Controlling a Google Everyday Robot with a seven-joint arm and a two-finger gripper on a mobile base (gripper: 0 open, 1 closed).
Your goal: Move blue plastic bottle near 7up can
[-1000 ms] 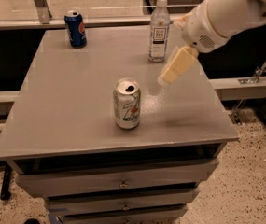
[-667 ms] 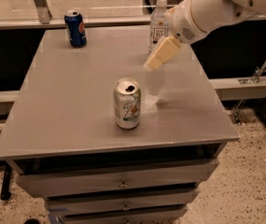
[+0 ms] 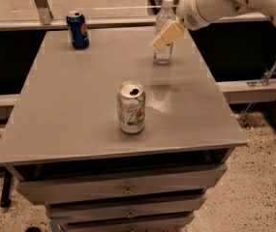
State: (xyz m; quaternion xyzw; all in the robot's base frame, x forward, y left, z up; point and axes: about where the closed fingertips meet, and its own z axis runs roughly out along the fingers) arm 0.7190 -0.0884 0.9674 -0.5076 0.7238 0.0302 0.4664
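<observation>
The clear plastic bottle [image 3: 163, 52] with a white cap stands upright at the back right of the grey table [image 3: 79, 105]. My gripper [image 3: 165, 36] hangs in front of the bottle's middle and covers its label. The white arm reaches in from the upper right. The 7up can [image 3: 131, 107], silver-white with green lettering, stands upright near the table's front centre, well apart from the bottle.
A dark blue soda can [image 3: 78, 29] stands at the back left of the table. Drawers [image 3: 123, 190] sit under the tabletop. A low ledge and glass wall run behind the table.
My gripper has moved back and to the left, from beside the bottle's right to in front of its middle. The bottle and both cans have not moved.
</observation>
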